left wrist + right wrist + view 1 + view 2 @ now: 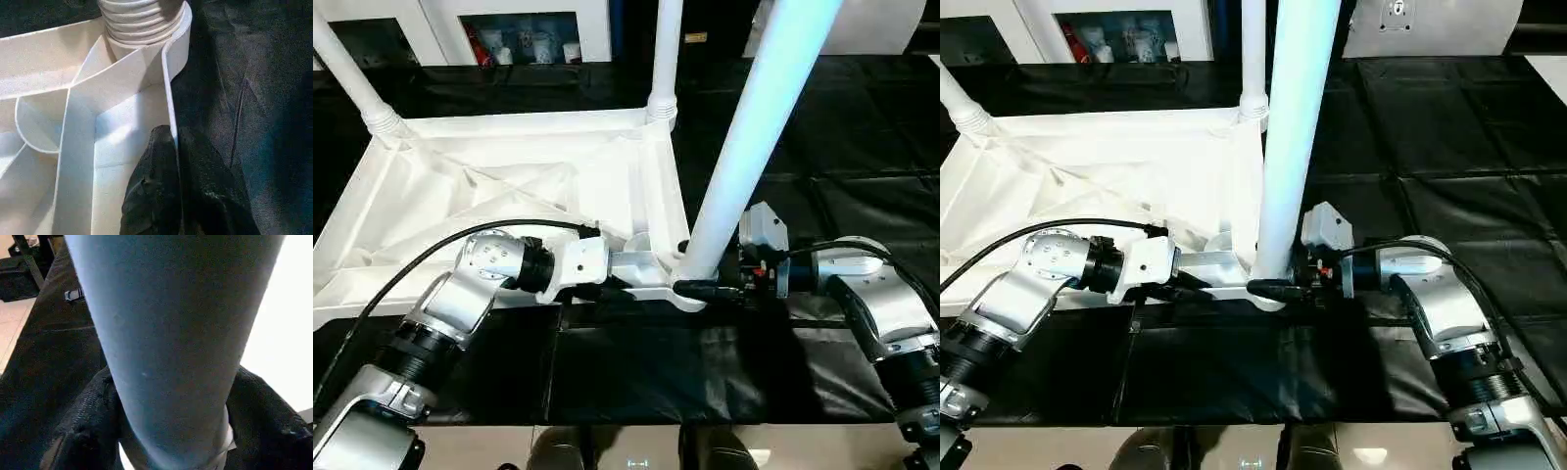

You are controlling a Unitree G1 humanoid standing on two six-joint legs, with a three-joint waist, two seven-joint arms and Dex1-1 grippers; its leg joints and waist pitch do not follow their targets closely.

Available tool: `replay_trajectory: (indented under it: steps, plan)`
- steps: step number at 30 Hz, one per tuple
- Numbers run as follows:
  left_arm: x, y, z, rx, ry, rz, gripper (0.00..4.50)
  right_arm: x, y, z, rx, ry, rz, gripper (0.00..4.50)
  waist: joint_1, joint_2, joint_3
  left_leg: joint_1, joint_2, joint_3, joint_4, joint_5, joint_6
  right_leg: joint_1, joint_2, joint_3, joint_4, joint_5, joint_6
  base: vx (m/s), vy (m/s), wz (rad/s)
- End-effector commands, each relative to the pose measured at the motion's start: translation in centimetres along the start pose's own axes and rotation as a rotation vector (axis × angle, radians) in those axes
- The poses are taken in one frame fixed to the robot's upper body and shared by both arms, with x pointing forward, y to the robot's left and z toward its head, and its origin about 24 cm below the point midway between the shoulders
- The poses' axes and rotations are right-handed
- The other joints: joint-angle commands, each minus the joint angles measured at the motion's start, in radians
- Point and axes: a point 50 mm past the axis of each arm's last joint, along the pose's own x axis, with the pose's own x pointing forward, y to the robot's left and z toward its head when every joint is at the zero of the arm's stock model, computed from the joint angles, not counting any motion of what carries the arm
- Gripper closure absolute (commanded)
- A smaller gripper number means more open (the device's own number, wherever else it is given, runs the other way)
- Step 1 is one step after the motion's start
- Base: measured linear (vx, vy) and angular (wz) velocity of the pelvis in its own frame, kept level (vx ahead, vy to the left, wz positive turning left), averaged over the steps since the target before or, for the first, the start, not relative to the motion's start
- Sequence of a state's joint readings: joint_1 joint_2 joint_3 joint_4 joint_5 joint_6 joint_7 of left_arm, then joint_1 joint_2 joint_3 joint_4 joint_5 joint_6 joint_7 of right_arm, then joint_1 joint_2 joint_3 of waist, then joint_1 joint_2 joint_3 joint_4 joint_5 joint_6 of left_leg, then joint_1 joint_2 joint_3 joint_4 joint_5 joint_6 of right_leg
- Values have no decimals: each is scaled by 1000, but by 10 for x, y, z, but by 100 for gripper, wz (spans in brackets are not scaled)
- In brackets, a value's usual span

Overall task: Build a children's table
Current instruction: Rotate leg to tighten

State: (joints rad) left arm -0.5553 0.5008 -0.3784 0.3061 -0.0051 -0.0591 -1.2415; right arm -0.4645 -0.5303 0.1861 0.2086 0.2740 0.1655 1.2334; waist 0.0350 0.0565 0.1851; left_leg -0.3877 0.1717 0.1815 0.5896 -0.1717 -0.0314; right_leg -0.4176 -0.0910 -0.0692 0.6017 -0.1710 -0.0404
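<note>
Right now I have the children's table (pixel 509 186) lying upside down on the black sheet-covered bench (pixel 862 147), ribbed underside up, so the corner sockets face me and legs can go in from above. Two legs already stand in the far corners: the far left leg (pixel 347 73) and the far right leg (pixel 664 59). The near right leg (pixel 754 127) stands in its corner socket (pixel 690 289), leaning a little off upright.

My left pincer (pixel 171 186) is clenched on the table's near rim wall (pixel 168 98), one finger inside the wall and one outside, just beside the threaded base of that leg. I judge this hold is there to pin the top down so it cannot slide or twist while the leg is worked in.

My right pincer (pixel 1278 287) reaches in from the other side, low on the near right leg, with a black finger (pixel 83 426) on each side of the shaft. Whether they are gripping it or slack I cannot tell; the low position looks meant for turning the leg home in the socket
</note>
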Motion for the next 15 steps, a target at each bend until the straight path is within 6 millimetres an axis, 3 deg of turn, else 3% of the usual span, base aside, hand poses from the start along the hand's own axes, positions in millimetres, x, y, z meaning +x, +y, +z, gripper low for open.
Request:
replay_trajectory:
  steps: [1,7,10,12,13,15]
  plan:
    - [8,-11,-4,5,21,-85,450,1,3,-6,31,20,11,182,-7,-22,-89,17,52,-16,-66,-141,119,52,-59,54,-70,-264,-223,0,0,0]
    - [11,-4,2,-106,-8,80,450,15,10,-16,158,10,-91,186,-7,-21,-88,16,55,-18,-69,-150,106,53,-61,53,-70,-278,-227,0,0,0]
    - [22,5,10,-197,-30,258,450,35,11,-25,233,-3,-295,186,-15,-17,-78,22,52,-20,-77,-229,53,42,-60,52,-89,-430,-181,0,0,0]
    - [25,8,14,-213,-25,314,450,42,11,-25,272,-22,-358,187,-23,-20,-75,19,50,-28,-84,-276,22,44,-60,48,-93,-499,-154,0,0,0]
    - [28,10,17,-223,-12,352,450,48,10,-24,300,-44,-406,187,-26,-15,-75,20,49,-30,-84,-291,14,45,-61,46,-93,-513,-146,0,0,0]
    - [38,16,29,-287,-22,470,450,63,3,-17,360,-109,-573,187,-42,-16,-75,21,52,-30,-87,-312,1,39,-60,49,-97,-505,-139,0,0,0]
